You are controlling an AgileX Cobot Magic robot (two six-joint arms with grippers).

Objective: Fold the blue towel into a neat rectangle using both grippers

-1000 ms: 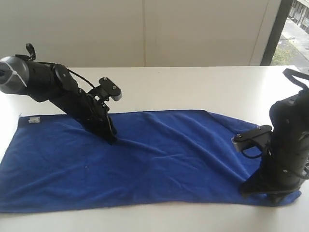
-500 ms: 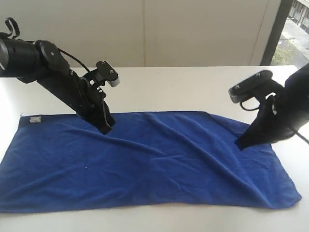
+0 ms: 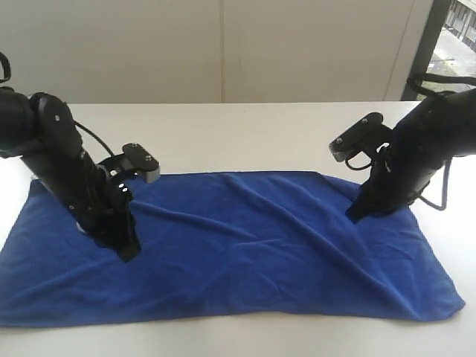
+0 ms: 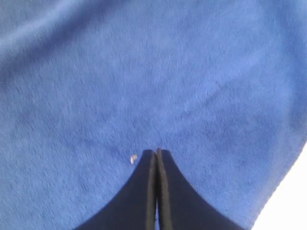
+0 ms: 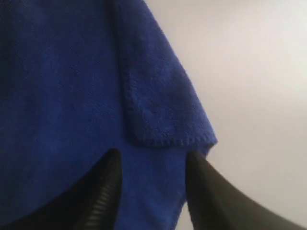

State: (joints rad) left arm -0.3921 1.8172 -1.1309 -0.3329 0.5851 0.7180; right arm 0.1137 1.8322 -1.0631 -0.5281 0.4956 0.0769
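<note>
A blue towel (image 3: 245, 253) lies spread lengthwise along the near edge of a white tabletop (image 3: 260, 134), reaching almost from the left edge to the right one, as two black robot arms bend over it. The left gripper (image 3: 128, 251) points down onto the towel's left part, about midway between its far and near hems; its fingers (image 4: 144, 191) are pressed flat together with no cloth visibly caught between them, and a tiny pale fleck (image 4: 133, 158) sits on the pile just beside the tips. The right gripper (image 3: 357, 214) hangs over the towel's far right corner, its fingers (image 5: 105, 191) spread apart and holding nothing; whether they touch the cloth cannot be told. Just ahead of them, a flap (image 5: 163, 110) of the towel's edge is turned back on itself. The deep blue cloth is otherwise a single layer, crossed by soft diagonal wrinkles through its middle.
</note>
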